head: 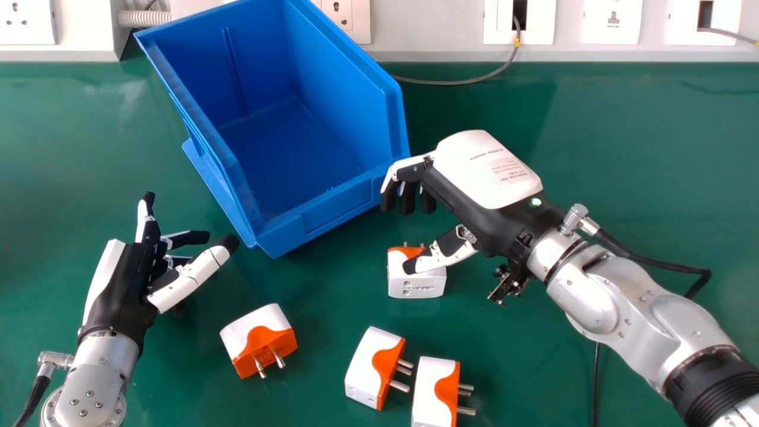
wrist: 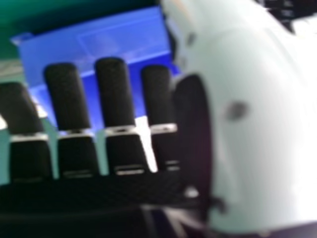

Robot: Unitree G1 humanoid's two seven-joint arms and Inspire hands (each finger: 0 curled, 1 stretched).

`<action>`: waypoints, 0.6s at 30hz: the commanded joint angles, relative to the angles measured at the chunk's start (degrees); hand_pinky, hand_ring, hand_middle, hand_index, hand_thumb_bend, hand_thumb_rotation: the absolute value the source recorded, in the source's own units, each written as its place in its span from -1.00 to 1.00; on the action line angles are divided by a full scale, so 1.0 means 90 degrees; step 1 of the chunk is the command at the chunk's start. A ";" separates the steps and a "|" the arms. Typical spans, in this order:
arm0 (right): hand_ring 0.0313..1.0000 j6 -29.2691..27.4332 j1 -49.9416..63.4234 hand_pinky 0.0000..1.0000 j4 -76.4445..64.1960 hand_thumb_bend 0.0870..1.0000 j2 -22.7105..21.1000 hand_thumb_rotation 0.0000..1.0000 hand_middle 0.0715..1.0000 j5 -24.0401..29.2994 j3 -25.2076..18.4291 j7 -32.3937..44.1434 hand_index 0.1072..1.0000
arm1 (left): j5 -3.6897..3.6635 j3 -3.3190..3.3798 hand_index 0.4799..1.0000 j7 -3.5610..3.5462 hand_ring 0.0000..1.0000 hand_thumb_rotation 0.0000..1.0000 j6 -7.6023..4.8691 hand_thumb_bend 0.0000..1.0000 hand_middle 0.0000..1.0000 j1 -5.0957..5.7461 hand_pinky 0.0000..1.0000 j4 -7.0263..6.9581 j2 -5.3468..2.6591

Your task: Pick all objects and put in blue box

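My right hand (head: 486, 172) hovers just right of the blue box (head: 341, 207), back up, open, fingers drooping near the box's front corner. Its thumb overlaps a white and orange plug adapter (head: 417, 284); whether they touch I cannot tell. Another adapter (head: 255, 335) lies tilted near the left hand. Two more, one adapter (head: 367, 365) and a second adapter (head: 433, 391), lie close together at the front. The box stands with its inside bare. My left hand (head: 127, 284) is open left of the box. In the right hand view, my right hand (wrist: 115, 94) has the blue box (wrist: 119, 42) beyond its fingers.
A white wall trunking (head: 439, 24) with sockets runs along the back of the green table (head: 622, 148). A grey cable (head: 462, 81) droops from a socket onto the table behind my right hand. Another black cable (head: 596, 379) runs beneath the right forearm.
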 commanded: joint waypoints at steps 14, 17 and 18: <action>0.82 0.2444 0.0270 0.70 -0.1876 0.86 -0.0099 -0.39 0.86 -0.0505 0.0130 0.2773 0.80 | 0.0320 -0.0374 0.39 -0.0375 0.30 0.09 0.0546 0.56 0.56 0.0490 0.09 0.0519 -0.0302; 0.91 0.2689 0.0295 0.85 -0.2051 0.93 -0.0097 -0.31 0.93 -0.0495 0.0139 0.3170 0.90 | 0.0319 -0.0376 0.39 -0.0380 0.30 0.08 0.0546 0.56 0.56 0.0503 0.09 0.0496 -0.0300; 0.93 0.2744 0.0297 0.88 -0.2093 0.95 -0.0101 -0.29 0.94 -0.0492 0.0144 0.3279 0.92 | 0.0310 -0.0371 0.39 -0.0384 0.30 0.08 0.0549 0.56 0.56 0.0513 0.09 0.0478 -0.0299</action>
